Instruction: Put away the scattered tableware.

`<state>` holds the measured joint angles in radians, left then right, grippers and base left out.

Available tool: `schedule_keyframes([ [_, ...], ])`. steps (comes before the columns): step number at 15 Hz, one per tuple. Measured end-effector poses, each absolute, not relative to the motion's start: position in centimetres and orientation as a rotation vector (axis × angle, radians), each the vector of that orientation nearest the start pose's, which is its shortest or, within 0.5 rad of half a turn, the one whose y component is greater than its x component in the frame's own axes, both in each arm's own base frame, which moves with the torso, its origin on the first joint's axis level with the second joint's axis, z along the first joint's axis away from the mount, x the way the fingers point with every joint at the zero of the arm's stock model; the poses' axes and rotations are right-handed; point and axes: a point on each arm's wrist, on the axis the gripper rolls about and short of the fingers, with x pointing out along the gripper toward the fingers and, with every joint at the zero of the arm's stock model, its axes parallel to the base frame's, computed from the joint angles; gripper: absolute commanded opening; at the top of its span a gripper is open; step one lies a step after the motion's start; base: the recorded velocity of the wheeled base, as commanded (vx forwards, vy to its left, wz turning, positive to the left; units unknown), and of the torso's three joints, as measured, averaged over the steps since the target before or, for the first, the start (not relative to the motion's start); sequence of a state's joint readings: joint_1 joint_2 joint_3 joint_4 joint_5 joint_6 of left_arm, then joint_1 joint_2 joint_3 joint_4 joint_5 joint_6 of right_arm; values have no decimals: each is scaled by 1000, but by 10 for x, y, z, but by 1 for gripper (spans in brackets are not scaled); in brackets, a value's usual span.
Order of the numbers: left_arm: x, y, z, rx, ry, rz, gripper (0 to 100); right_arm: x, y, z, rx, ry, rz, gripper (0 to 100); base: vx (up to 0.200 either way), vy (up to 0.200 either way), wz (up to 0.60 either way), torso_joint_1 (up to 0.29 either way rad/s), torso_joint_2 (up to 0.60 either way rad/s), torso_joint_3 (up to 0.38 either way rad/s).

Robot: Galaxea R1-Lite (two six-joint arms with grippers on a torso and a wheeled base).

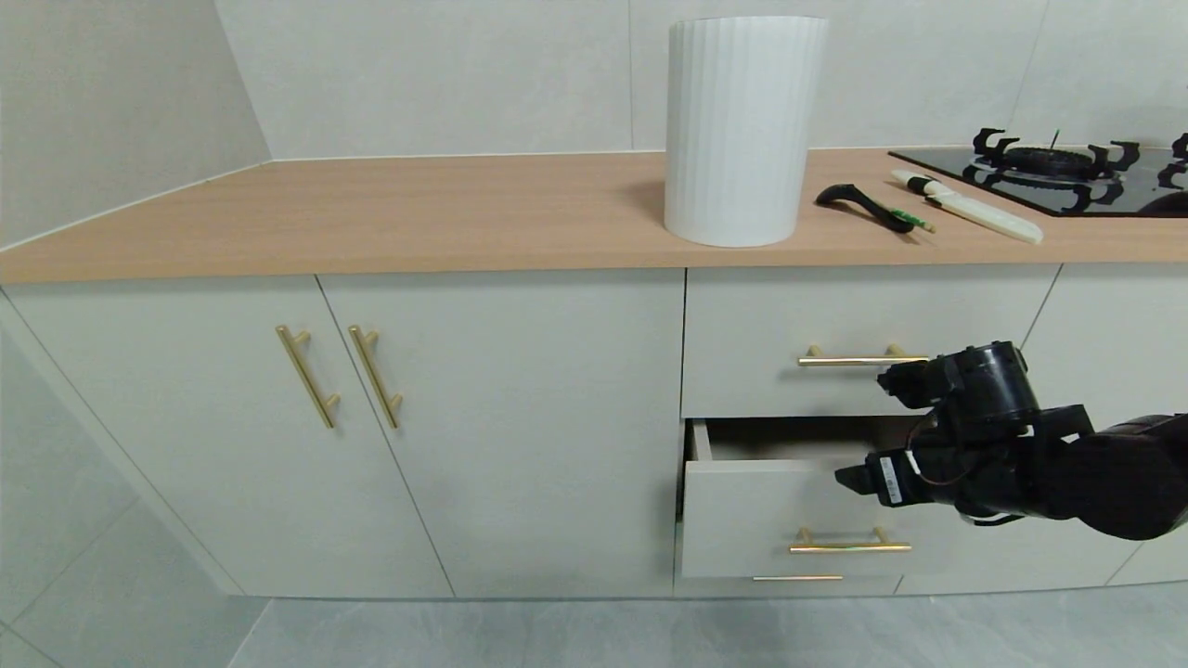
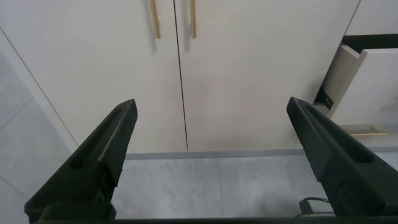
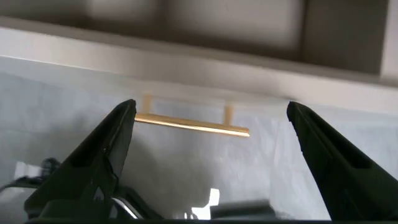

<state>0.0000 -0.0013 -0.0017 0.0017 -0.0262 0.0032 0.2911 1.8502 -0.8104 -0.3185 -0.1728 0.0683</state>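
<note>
Hands both spread wide, holding nothing. Right hand (image 1: 872,429) hovers at the part-open drawer (image 1: 742,520), just off its gold handle (image 3: 191,125), touching neither. Left hand (image 2: 209,104) faces the cupboard doors (image 2: 249,74). Up on the surface (image 1: 418,213): a knife (image 1: 974,211) and what looks like a peeler (image 1: 863,204), right beside a white canister (image 1: 738,130).

Head view: high, mid-distance, facing forward-down over countertop (image 1: 371,213) and cabinet fronts (image 1: 520,417).
Left wrist view: low, facing paired door handles (image 2: 155,18) and floor (image 2: 205,186).
Right wrist view: close above drawer handle (image 3: 191,125).
Shared by all three views: open drawer (image 1: 770,520).
</note>
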Motion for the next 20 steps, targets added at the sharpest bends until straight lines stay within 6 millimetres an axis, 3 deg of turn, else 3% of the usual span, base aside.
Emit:
schedule_keyframes([
  [5, -23, -1, 76, 3, -2, -26, 100, 313, 91, 110, -51, 578, 85, 100, 0, 0, 0, 0, 0, 0],
  [14, -23, -1, 76, 3, -1, -26, 100, 347, 99, 59, -46, 484, 18, 100, 0, 0, 0, 0, 0, 0],
  [20, -23, -1, 76, 3, -1, -26, 100, 348, 99, 50, -53, 507, 15, 100, 0, 0, 0, 0, 0, 0],
])
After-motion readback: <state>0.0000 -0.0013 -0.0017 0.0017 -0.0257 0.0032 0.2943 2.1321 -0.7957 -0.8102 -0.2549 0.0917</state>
